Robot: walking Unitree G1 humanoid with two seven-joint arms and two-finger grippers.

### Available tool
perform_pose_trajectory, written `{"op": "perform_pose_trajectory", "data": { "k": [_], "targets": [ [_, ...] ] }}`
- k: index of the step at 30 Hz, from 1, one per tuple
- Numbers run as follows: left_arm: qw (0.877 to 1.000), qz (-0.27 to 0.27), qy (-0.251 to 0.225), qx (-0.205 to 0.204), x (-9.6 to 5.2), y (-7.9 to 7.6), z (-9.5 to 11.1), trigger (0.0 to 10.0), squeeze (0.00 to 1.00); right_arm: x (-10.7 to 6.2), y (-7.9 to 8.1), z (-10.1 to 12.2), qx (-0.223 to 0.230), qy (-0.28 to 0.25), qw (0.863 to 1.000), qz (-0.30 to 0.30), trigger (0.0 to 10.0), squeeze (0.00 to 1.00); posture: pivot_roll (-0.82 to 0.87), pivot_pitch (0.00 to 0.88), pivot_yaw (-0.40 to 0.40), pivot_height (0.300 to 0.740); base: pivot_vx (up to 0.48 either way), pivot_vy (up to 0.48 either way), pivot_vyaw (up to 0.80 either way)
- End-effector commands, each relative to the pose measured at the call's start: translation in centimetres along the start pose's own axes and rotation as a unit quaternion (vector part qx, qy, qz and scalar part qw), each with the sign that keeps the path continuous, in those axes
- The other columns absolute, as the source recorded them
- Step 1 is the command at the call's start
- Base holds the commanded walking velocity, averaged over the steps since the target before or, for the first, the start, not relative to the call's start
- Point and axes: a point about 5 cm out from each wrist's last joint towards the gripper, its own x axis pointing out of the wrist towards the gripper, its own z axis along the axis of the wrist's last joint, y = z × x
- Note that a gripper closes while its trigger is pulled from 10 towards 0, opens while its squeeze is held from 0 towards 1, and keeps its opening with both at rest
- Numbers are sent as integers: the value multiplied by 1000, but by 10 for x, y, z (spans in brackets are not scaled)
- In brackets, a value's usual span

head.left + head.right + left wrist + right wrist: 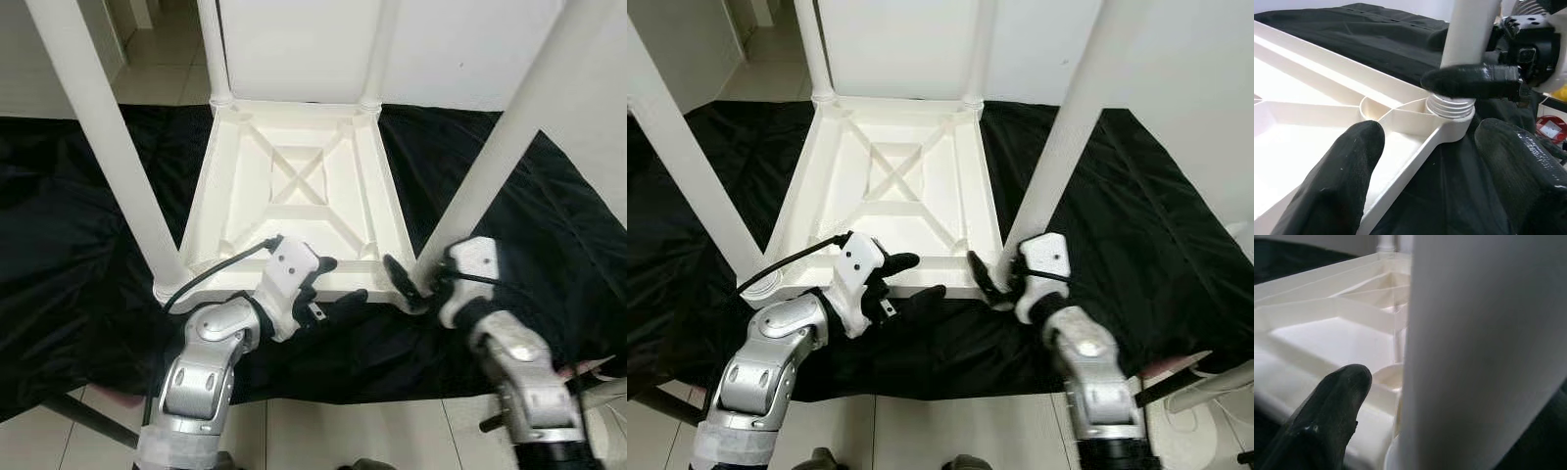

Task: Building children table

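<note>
We see the inverted white table (294, 186) (ribbed underside, four legs); right gripper (416, 284) is open around the near leg (490, 166), left gripper (328, 284) spread apart.

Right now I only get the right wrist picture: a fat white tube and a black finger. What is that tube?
Observer: A table leg, standing up from the near right corner of an upside-down white table. The right gripper is open around its base.
Operator: Is it screwed fully in?
Observer: Not quite. Screw threads show above the socket.
Operator: And the other arm?
Observer: The left gripper is open at the table's near rim.
</note>
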Motion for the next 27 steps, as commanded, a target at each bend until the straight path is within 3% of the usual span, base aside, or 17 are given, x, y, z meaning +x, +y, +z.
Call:
{"op": "perform_pose_trajectory", "data": {
  "k": [1,7,8,9,10,23,24,25,26,27],
  "targets": [
    [995,100,-9,4,1,8,4,10000,0,1,-2,-2,0,-2,1000,24,10000,0,-53,0,-16,740,0,0,0],
    [995,101,-11,5,1,9,5,10000,0,7,-14,-4,-25,13,996,80,10000,0,-47,0,-9,740,0,0,0],
    [995,101,-11,6,1,9,5,10000,0,8,-16,-5,-26,16,996,87,7725,0,-42,0,-7,740,0,0,0],
    [995,101,-11,6,1,9,5,10000,0,8,-16,-5,-26,16,996,87,7725,0,-42,0,-7,740,0,0,0],
    [995,102,-12,7,0,10,6,10000,0,10,-20,-8,-35,24,994,99,0,0,-39,0,-7,740,0,0,0],
    [995,100,-10,10,-1,9,6,10000,0,6,-18,-17,-15,24,992,122,0,0,-37,0,-4,740,0,0,0],
    [995,100,-11,10,-1,9,7,10000,0,6,-17,-18,-11,23,993,117,7686,0,-41,0,-2,740,0,0,0],
    [995,100,-11,9,-1,9,7,10000,0,6,-17,-18,-10,22,993,113,7686,0,-41,0,-2,740,0,0,0],
    [995,100,-11,10,0,9,7,10000,0,5,-16,-18,-4,19,994,103,10000,0,-45,5,-2,740,0,0,0],
    [995,99,-11,10,0,9,7,10000,0,5,-16,-18,0,17,995,98,10000,0,-45,5,-2,740,0,0,0]
  ]
}}
